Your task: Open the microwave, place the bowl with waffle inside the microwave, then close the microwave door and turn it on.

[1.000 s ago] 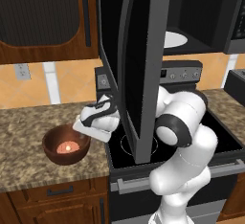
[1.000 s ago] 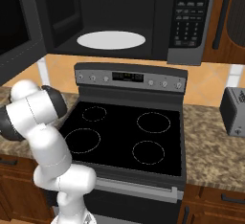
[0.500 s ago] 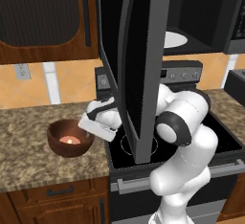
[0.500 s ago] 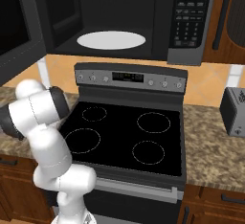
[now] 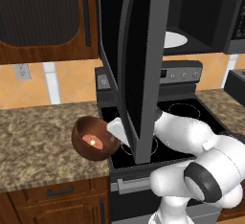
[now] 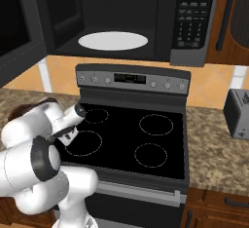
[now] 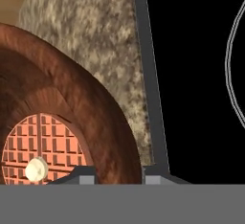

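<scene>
The bowl [image 5: 94, 138], waffle [image 5: 92, 141] inside, is gripped at its rim by the end effector [image 5: 115, 130], just off the desk [image 5: 38, 137]. The open microwave [image 6: 126, 20] lies above and right.

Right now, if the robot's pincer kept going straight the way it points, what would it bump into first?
Probably the bowl. In the hand view the pincer straddles the bowl's rim, so it seems already touching it. Past the rim lie the granite counter and the black stove; depth is hard to judge.
</scene>
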